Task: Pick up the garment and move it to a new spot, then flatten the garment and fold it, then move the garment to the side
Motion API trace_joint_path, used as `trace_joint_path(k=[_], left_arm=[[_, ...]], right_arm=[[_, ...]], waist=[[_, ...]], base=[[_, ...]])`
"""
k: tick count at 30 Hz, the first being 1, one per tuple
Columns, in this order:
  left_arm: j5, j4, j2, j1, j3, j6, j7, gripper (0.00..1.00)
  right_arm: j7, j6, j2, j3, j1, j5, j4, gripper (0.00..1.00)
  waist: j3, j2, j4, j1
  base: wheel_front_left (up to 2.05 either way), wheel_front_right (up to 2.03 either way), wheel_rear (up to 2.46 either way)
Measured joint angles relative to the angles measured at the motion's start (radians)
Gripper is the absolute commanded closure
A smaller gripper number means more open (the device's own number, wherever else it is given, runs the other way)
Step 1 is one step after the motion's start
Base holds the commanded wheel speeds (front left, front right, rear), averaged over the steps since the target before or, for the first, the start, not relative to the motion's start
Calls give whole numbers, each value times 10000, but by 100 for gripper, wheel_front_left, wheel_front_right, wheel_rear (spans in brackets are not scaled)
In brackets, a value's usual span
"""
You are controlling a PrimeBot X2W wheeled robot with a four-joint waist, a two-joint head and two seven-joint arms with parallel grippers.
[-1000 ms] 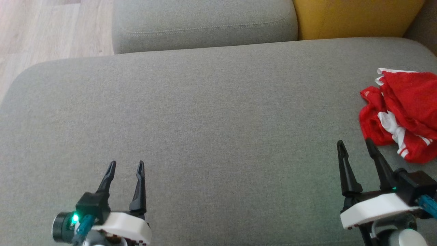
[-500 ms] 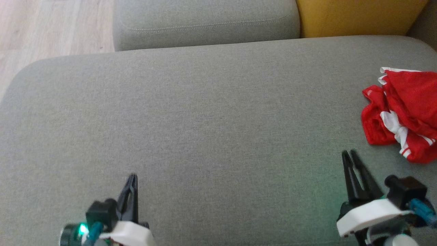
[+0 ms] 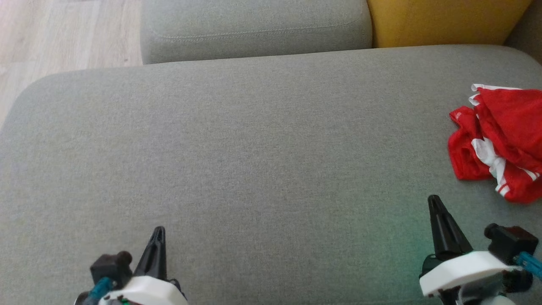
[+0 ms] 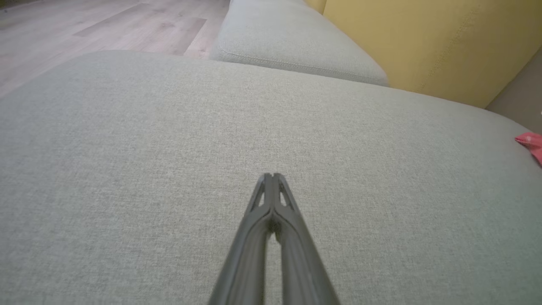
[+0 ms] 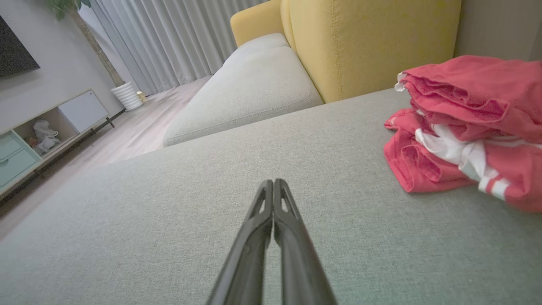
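Observation:
The garment is a crumpled red piece with white trim and stripes, lying at the right edge of the grey sofa seat. The right wrist view has the garment bunched to the right of the fingers. My right gripper is shut and empty, hovering over the seat a short way in front and to the left of the garment. My left gripper is also shut and empty, low at the seat's near left. Both wrist views show the left gripper and right gripper with fingers pressed together.
A second grey cushion lies beyond the seat, with a yellow backrest to its right. Wooden floor runs along the far left. A low cabinet and curtains stand across the room.
Both grippers have closed from open to shut and drawn back toward the near edge of the seat. The garment has not moved.

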Motion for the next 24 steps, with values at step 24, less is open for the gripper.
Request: trace_joint_path(k=[24], left_arm=[[-2888, 221, -84, -321, 606, -614, 531, 100]], right_arm=[[2, 0, -31, -138, -282, 3047, 504, 100]], waist=[[-50, 0, 9, 0]], base=[[0, 0, 0]])
